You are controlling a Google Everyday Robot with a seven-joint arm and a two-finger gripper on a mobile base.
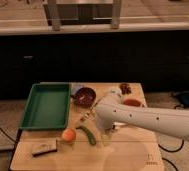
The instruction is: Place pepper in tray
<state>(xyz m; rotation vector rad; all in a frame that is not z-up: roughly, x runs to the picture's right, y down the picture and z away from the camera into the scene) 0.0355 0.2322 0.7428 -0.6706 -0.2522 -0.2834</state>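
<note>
The slim green pepper (87,134) lies on the wooden table, just right of a round orange fruit (68,135). The large green tray (30,108) sits empty at the table's left side. My white arm reaches in from the right. Its gripper (106,134) hangs down just right of the pepper, close above the table and apart from the pepper. The gripper holds nothing that I can see.
A dark red bowl (84,96) stands right of the tray. A tan block (43,147) lies at the front left. An orange-red item (133,102) and a dark item (124,88) sit at the back right. A small yellowish item (85,118) lies behind the pepper.
</note>
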